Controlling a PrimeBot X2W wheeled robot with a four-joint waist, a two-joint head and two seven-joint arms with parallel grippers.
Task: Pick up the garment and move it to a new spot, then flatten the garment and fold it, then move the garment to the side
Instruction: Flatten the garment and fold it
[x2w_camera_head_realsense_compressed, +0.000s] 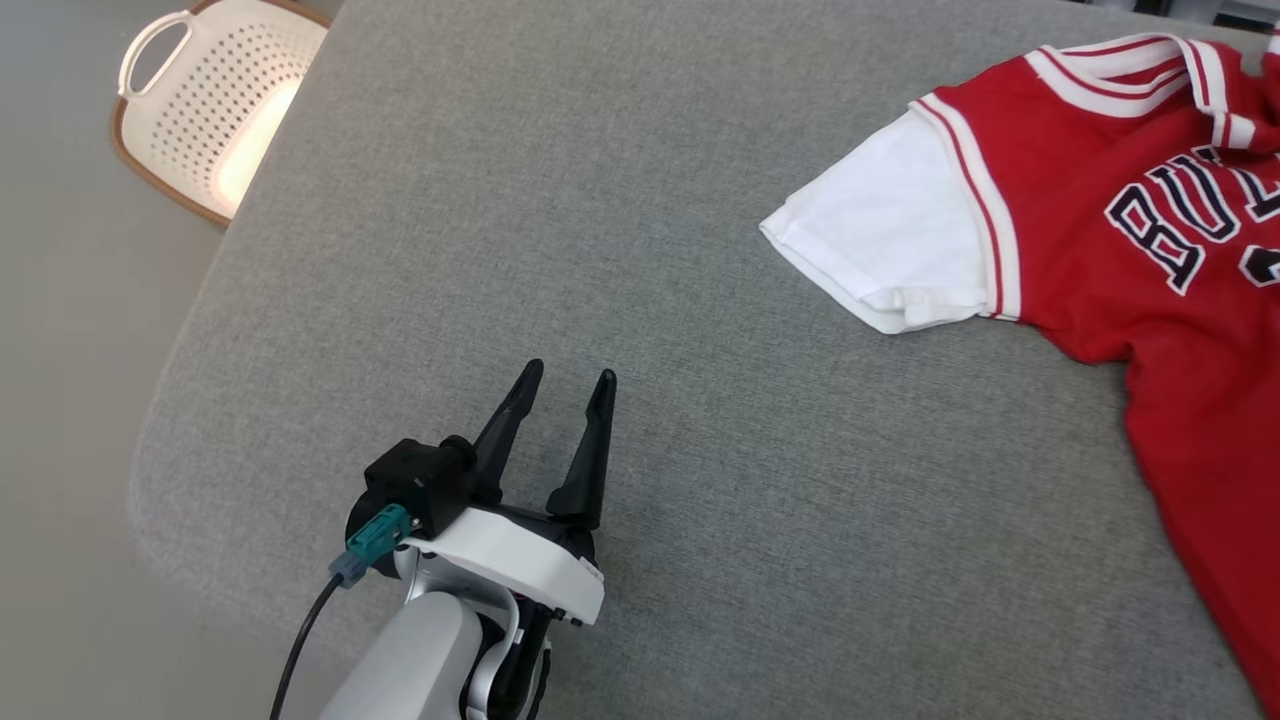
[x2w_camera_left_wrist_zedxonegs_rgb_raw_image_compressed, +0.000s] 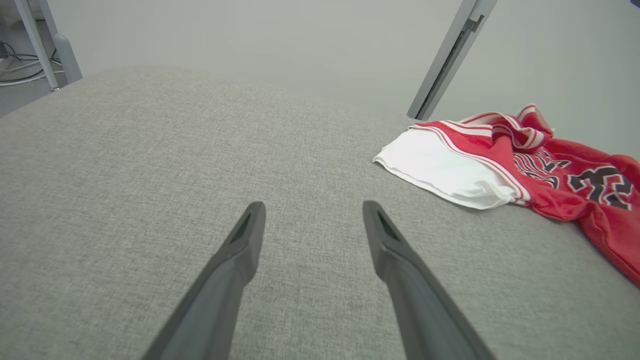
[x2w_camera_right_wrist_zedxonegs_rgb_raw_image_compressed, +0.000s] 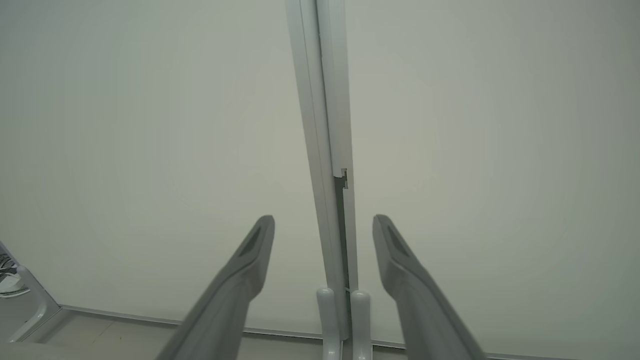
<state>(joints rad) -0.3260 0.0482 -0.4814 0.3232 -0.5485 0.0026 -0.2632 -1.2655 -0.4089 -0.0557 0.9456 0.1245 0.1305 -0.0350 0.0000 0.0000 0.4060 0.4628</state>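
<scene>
My left gripper (x2w_camera_head_realsense_compressed: 570, 372), jaws spread and empty, hovers over the grey table top, the red jersey (x2w_camera_head_realsense_compressed: 1150, 230) lying well off to its right, white sleeve (x2w_camera_head_realsense_compressed: 880, 240) nearest, while my right gripper (x2w_camera_right_wrist_zedxonegs_rgb_raw_image_compressed: 322, 220), equally spread, faces a wall.

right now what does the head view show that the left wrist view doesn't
Head view's extras: a white perforated basket on the floor past the corner of the grey table top, plus the teal connector and black cable behind the left gripper. Left wrist view's extras: slanted grey metal posts against the wall and loose cables on the floor. Shared: the table top, the red jersey with its white sleeve lying on it, and the left gripper, open, empty, apart from the jersey.
</scene>
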